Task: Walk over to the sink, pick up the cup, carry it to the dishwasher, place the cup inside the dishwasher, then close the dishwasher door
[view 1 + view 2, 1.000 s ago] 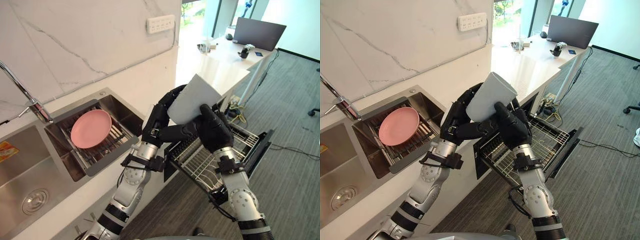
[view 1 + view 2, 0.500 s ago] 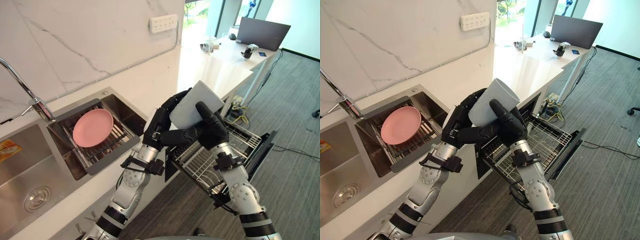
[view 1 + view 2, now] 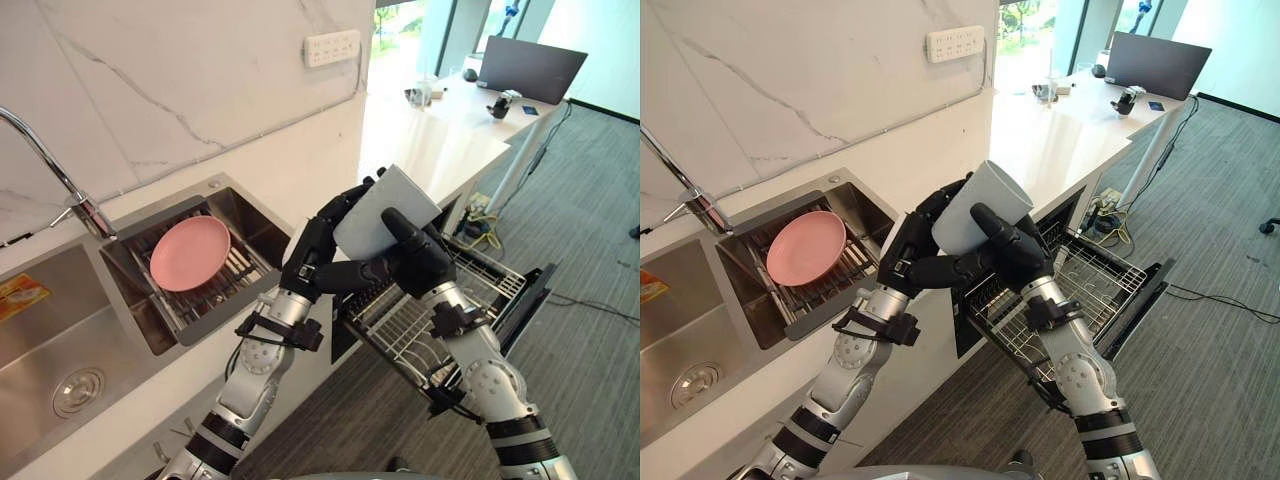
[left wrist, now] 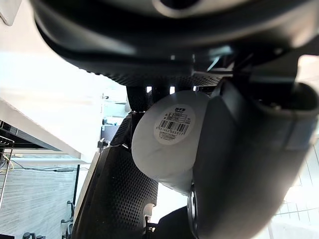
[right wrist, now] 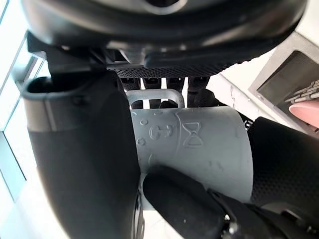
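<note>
cup: pale grey-white cup [image 3: 980, 205], up in the air between both hands; tipped over so the open mouth points up and away from the robot; the left wrist view catches its round base with a barcode sticker on it

left hand: left hand [image 3: 322, 243] is clamped on the cup from the sink side; fingers wrapped round the far wall, thumb lying under it toward the other hand

right hand: right hand [image 3: 422, 262] has hold of the same cup from the dishwasher side; thumb laid across the near wall, fingers curled round behind; so yeah, a two-handed grip

dishwasher: dishwasher [image 3: 345, 325] sits under the counter, just below the hands; dishwasher door [image 3: 532, 295] is dropped open; wire rack [image 3: 475, 285] is pulled out over it, and the cup is above it, not touching

counter: white counter [image 3: 425, 150] runs away behind the cup

sink: steel sink [image 3: 45, 320] is well off to the robot's left; a pink plate [image 3: 190, 253] lies on the drainer tray in the basin nearer the hands; a curved tap [image 3: 45, 165] stands behind

background: wall socket strip [image 3: 332, 47] on the marble; laptop [image 3: 532, 68] on the far desk
</note>
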Available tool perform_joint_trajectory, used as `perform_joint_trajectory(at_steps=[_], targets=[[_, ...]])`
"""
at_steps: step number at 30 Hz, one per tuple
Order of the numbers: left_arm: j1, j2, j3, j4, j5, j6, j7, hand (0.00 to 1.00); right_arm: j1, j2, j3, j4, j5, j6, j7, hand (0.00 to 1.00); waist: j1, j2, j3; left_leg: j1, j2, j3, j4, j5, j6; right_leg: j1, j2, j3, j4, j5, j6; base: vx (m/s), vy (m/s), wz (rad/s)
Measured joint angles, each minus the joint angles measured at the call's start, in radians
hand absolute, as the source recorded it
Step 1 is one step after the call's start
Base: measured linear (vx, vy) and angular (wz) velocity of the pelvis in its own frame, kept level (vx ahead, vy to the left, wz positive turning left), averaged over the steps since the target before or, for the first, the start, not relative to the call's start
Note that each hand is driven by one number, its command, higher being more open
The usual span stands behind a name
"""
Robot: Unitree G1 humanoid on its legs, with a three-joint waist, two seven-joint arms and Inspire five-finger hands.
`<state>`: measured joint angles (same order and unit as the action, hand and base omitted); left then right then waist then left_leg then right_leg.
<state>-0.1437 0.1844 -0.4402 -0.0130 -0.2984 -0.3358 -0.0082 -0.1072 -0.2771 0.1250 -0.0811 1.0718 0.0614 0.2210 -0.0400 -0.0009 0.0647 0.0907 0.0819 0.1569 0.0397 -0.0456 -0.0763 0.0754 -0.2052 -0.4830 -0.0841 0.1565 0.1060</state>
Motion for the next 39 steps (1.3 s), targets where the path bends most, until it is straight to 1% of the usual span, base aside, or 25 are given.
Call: perform_joint_trajectory(at_steps=[5, 6, 10, 12, 17, 19, 20, 21, 22, 23, 26, 28, 31, 33, 35, 37, 39], targets=[[0.016, -0.008, -0.004, -0.019, 0.006, 0.000, 0.027, 0.00, -0.006, 0.023, 0.022, -0.006, -0.043, -0.049, -0.058, 0.00, -0.002, 0.008, -0.005, -0.001, 0.001, 0.000, 0.000, 0.000, 0.000, 0.000, 0.000, 0.000, 0.000, 0.000, 0.000, 0.00, 0.000, 0.00], [0.016, -0.005, -0.005, -0.023, 0.012, 0.001, 0.042, 1.00, -0.008, 0.025, 0.032, -0.010, -0.049, -0.059, -0.073, 0.00, -0.002, 0.009, -0.006, -0.001, 0.001, 0.000, 0.000, 0.000, 0.000, 0.000, 0.000, 0.000, 0.000, 0.000, 0.000, 0.00, 0.000, 0.00], [0.016, 0.001, -0.010, -0.030, 0.082, 0.002, 0.096, 1.00, -0.008, 0.038, 0.048, -0.030, -0.103, -0.088, -0.122, 0.00, -0.001, 0.010, -0.006, -0.001, 0.001, 0.000, 0.001, 0.000, 0.000, 0.000, 0.000, 0.000, 0.000, 0.000, 0.000, 0.00, 0.000, 0.00], [0.016, 0.003, -0.009, -0.030, 0.137, 0.004, 0.129, 1.00, -0.008, 0.052, 0.069, -0.046, -0.141, -0.113, -0.184, 0.00, -0.003, 0.010, -0.006, -0.001, 0.002, 0.001, 0.002, 0.000, 0.000, 0.000, 0.001, 0.001, 0.000, 0.000, 0.000, 0.00, 0.000, 0.00], [0.015, 0.004, -0.015, -0.030, 0.192, 0.015, 0.150, 1.00, -0.008, 0.076, 0.081, -0.062, -0.209, -0.155, -0.271, 0.00, -0.002, 0.010, -0.006, -0.001, 0.002, 0.005, 0.002, 0.000, 0.000, 0.000, 0.001, 0.002, 0.000, 0.000, 0.000, 0.00, 0.000, 0.00], [0.019, 0.007, -0.037, -0.030, 0.222, 0.023, 0.165, 1.00, -0.008, 0.092, 0.077, -0.065, -0.239, -0.199, -0.333, 0.00, -0.002, 0.010, -0.006, -0.001, 0.002, 0.005, 0.002, 0.000, 0.000, 0.000, 0.001, 0.002, 0.000, 0.000, 0.000, 0.00, 0.000, 0.00], [0.029, 0.011, -0.057, -0.030, 0.233, 0.023, 0.168, 1.00, -0.010, 0.106, 0.072, -0.066, -0.258, -0.244, -0.389, 0.00, -0.002, 0.010, -0.006, 0.000, 0.002, 0.006, 0.002, 0.000, 0.000, 0.000, 0.001, 0.002, 0.000, 0.000, 0.000, 0.00, 0.000, 0.00], [0.043, 0.016, -0.080, -0.030, 0.244, 0.024, 0.169, 1.00, -0.016, 0.129, 0.041, -0.067, -0.267, -0.278, -0.447, 0.00, -0.001, 0.010, -0.006, 0.000, 0.001, 0.006, 0.001, 0.000, 0.000, 0.000, 0.001, 0.003, 0.000, 0.000, 0.000, 0.00, 0.000, 0.00], [0.053, 0.018, -0.096, -0.030, 0.246, 0.024, 0.169, 1.00, -0.022, 0.140, 0.019, -0.067, -0.271, -0.296, -0.472, 0.00, -0.001, 0.010, -0.006, 0.000, 0.001, 0.006, 0.001, 0.000, 0.000, 0.000, 0.000, 0.003, 0.000, 0.000, 0.000, 0.00, 0.000, 0.00], [0.072, 0.023, -0.127, -0.030, 0.261, 0.029, 0.169, 1.00, -0.034, 0.150, -0.018, -0.067, -0.271, -0.333, -0.514, 0.00, -0.001, 0.011, -0.006, 0.001, 0.001, 0.007, 0.001, 0.000, 0.000, 0.000, 0.000, 0.003, 0.000, 0.000, 0.000, 0.00, 0.000, 0.00], [0.095, 0.024, -0.156, -0.030, 0.281, 0.043, 0.165, 1.00, -0.049, 0.150, -0.088, -0.075, -0.272, -0.407, -0.572, 0.00, -0.002, 0.014, -0.004, 0.004, 0.002, 0.011, 0.001, 0.000, 0.000, 0.000, 0.002, 0.007, 0.000, 0.000, 0.000, 0.00, 0.000, -0.03], [0.095, 0.022, -0.145, -0.030, 0.296, 0.045, 0.174, 1.00, -0.049, 0.150, -0.116, -0.092, -0.272, -0.434, -0.609, 0.00, -0.006, 0.030, -0.012, 0.006, 0.002, 0.014, -0.001, 0.000, 0.000, 0.000, 0.002, 0.010, 0.000, 0.000, 0.000, 0.00, 0.000, -0.04], [0.095, 0.011, -0.124, -0.034, 0.323, 0.044, 0.184, 1.00, -0.049, 0.149, -0.139, -0.093, -0.272, -0.452, -0.624, 0.00, -0.005, 0.043, -0.019, 0.006, 0.003, 0.014, -0.004, 0.000, 0.000, 0.001, 0.002, 0.009, 0.000, 0.000, 0.000, 0.00, 0.000, 0.00], [0.095, 0.001, -0.103, -0.051, 0.319, 0.044, 0.186, 1.00, -0.047, 0.148, -0.155, -0.093, -0.272, -0.457, -0.631, 0.00, -0.003, 0.047, -0.018, 0.006, 0.004, 0.013, -0.007, 0.001, -0.001, 0.001, 0.003, 0.007, 0.000, 0.000, -0.001, 0.00, 0.000, 0.02], [0.100, -0.006, -0.082, -0.083, 0.279, 0.040, 0.163, 1.00, -0.040, 0.145, -0.185, -0.093, -0.272, -0.458, -0.636, 0.00, 0.000, 0.047, -0.018, 0.006, 0.004, 0.011, -0.009, 0.001, -0.001, 0.001, 0.003, 0.005, 0.000, 0.000, 0.000, 0.00, 0.000, 0.03], [0.111, -0.010, -0.064, -0.104, 0.185, 0.039, 0.092, 1.00, -0.037, 0.145, -0.216, -0.091, -0.273, -0.458, -0.636, 0.00, 0.000, 0.046, -0.017, 0.006, 0.004, 0.010, -0.012, 0.001, -0.001, 0.001, 0.002, 0.004, 0.000, 0.000, 0.000, 0.00, 0.000, 0.00], [0.131, -0.009, -0.065, -0.103, 0.044, 0.056, -0.027, 1.00, -0.036, 0.140, -0.266, -0.085, -0.299, -0.458, -0.635, 0.00, -0.002, 0.045, -0.016, 0.006, 0.004, 0.010, -0.017, 0.002, 0.000, 0.000, 0.000, 0.003, 0.000, -0.001, 0.001, 0.00, 0.000, 0.00]])
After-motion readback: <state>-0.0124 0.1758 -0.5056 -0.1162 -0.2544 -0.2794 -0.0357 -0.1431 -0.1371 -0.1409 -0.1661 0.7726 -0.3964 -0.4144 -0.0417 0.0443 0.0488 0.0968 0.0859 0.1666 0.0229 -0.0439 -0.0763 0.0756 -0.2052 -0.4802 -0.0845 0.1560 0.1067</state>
